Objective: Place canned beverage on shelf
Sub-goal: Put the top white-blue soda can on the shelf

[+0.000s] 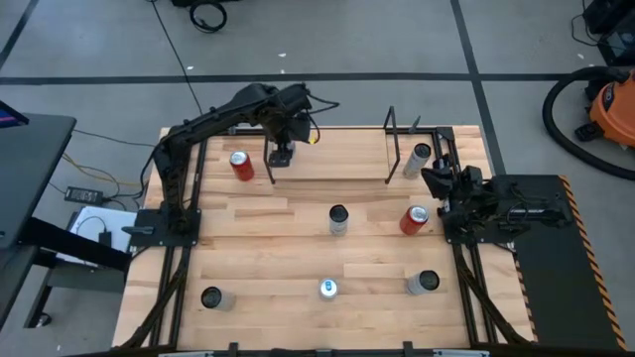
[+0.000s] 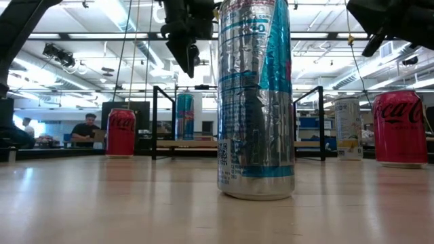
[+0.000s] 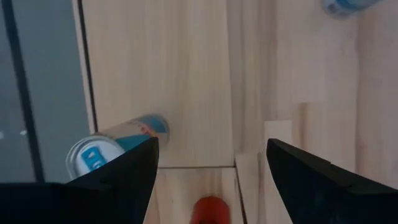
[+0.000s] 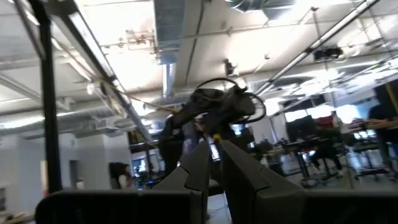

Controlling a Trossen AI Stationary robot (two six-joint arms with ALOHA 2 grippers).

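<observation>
Left gripper [image 1: 281, 157] hangs over the left end of the shelf [image 1: 332, 154] with its fingers spread apart and nothing between them. In the low view we see it [image 2: 190, 64] pointing down, directly above the blue and silver can [image 2: 184, 115] with a clear gap between the two. That can stands upright on the shelf plank [image 2: 244, 144], just inside the left black upright. From the left wrist camera the can [image 3: 115, 146] shows partly behind one dark finger [image 3: 134, 168], off to the side of the open gripper [image 3: 211, 143] rather than centred in it. From above we cannot make the can out, since the gripper covers it.

The shelf sits at the far side of the table [image 1: 278, 248], near the middle. Just left of it stands a red can [image 1: 241, 165], and just beyond its right upright stands a silver can [image 1: 420, 157]. Nearer to us, a dark-topped can [image 1: 338, 219] stands at mid-table, with a second red can [image 1: 414, 219] to its right. Along the near edge we count three more: one at the left [image 1: 213, 297], a tall blue and silver one in the middle [image 1: 327, 289] that fills the low view, and one at the right [image 1: 425, 282].

Our right gripper [image 1: 437, 178] waits at the right edge of the table, well apart from the shelf can, fingers pressed together [image 4: 211, 168]. A person [image 2: 87, 129] sits in the room far behind the table, at the left.
</observation>
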